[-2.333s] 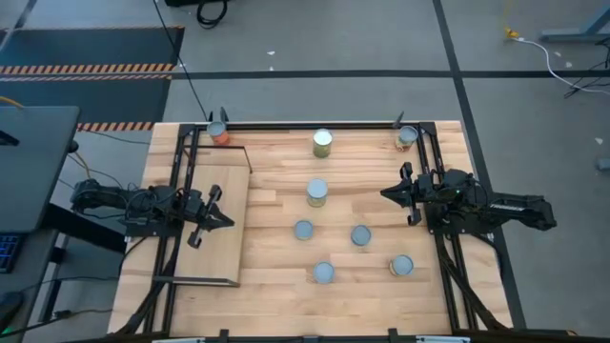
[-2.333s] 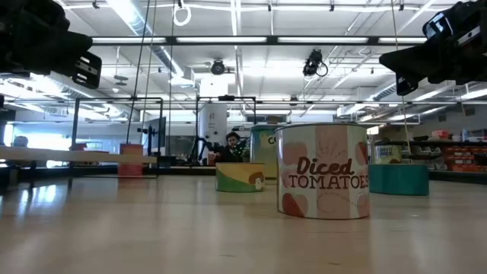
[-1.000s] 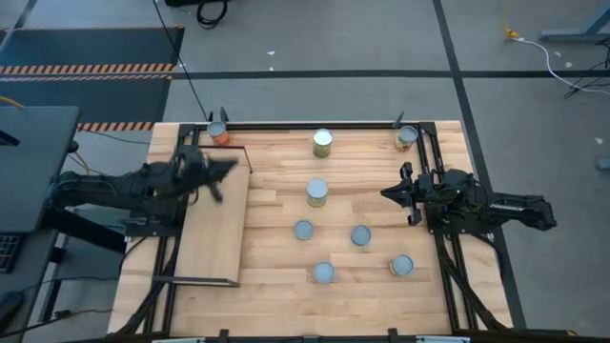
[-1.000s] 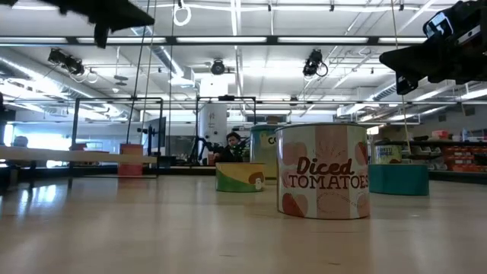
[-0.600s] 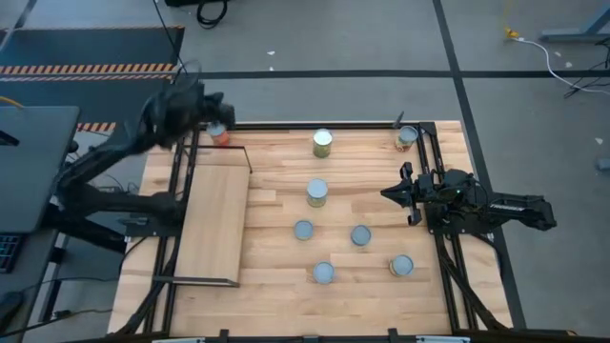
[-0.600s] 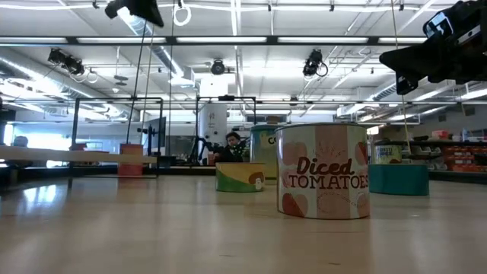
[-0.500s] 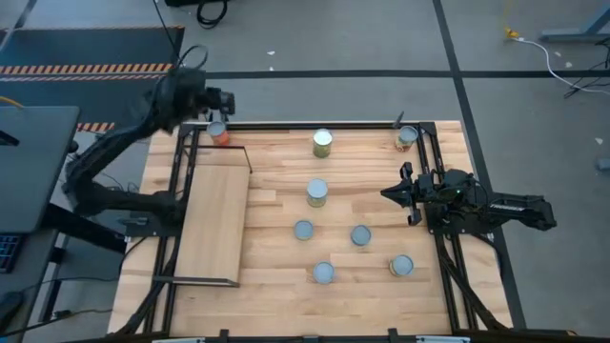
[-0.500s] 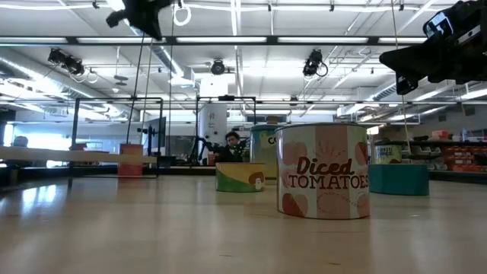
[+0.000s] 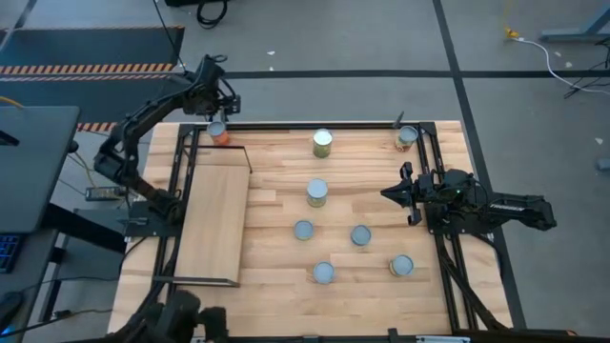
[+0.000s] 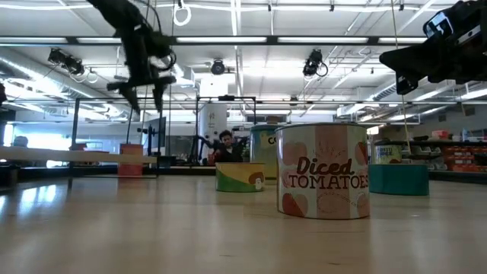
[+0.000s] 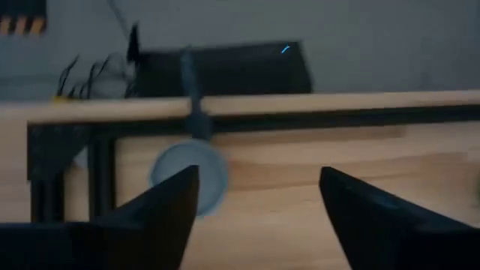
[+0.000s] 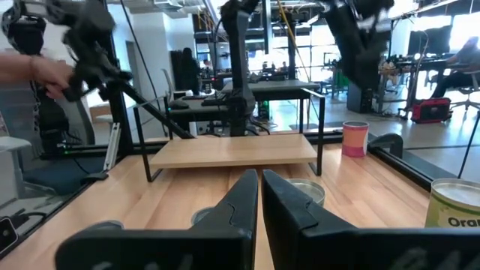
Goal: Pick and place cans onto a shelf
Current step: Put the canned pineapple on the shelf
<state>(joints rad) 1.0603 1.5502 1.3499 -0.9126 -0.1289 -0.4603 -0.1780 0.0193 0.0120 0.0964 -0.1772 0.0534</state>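
— Orange can [image 9: 219, 135] sits upper left of the high view, just beyond the shelf [image 9: 212, 224]. Why there?
— Left tool [image 9: 217, 103] hovers above it, fingers spread, holding nothing, ready to descend. Right tool [image 9: 389, 194] waits, closed, empty.

Overhead view. The left gripper [image 9: 217, 103] hung above the orange can [image 9: 218, 132] at the table's [image 9: 276, 272] far left corner, the left arm stretched toward it. The shelf [image 9: 212, 224] lay along the left side, bare. Seven other cans [image 9: 316, 191] stood scattered between centre and right. The right gripper [image 9: 389, 194] hung near the right edge, pointing toward the centre.
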